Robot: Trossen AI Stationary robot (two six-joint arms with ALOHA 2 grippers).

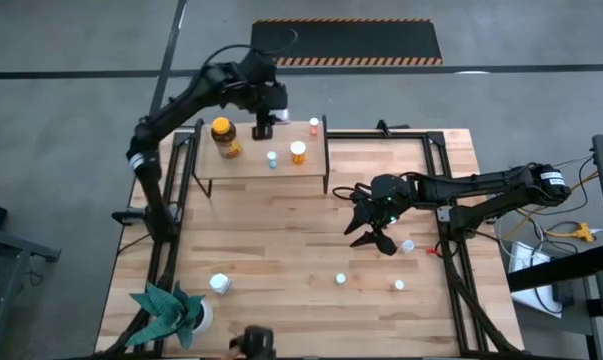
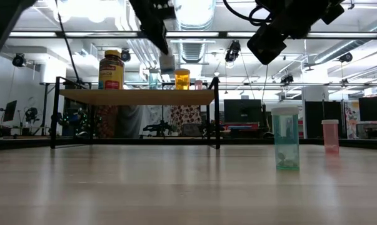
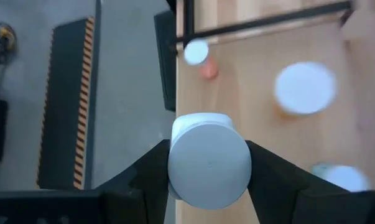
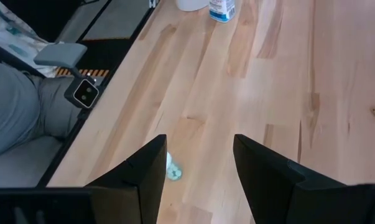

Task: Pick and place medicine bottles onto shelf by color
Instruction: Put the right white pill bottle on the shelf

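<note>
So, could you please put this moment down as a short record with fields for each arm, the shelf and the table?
left gripper: over the shelf's back edge, shut on a white-capped bottle
right gripper: open, empty, above the table's right side
shelf: holds an amber jar with yellow lid, an orange bottle, a pale-blue bottle and a pink bottle
table: several small bottles loose on the right half, one white bottle near the plant pot
</note>
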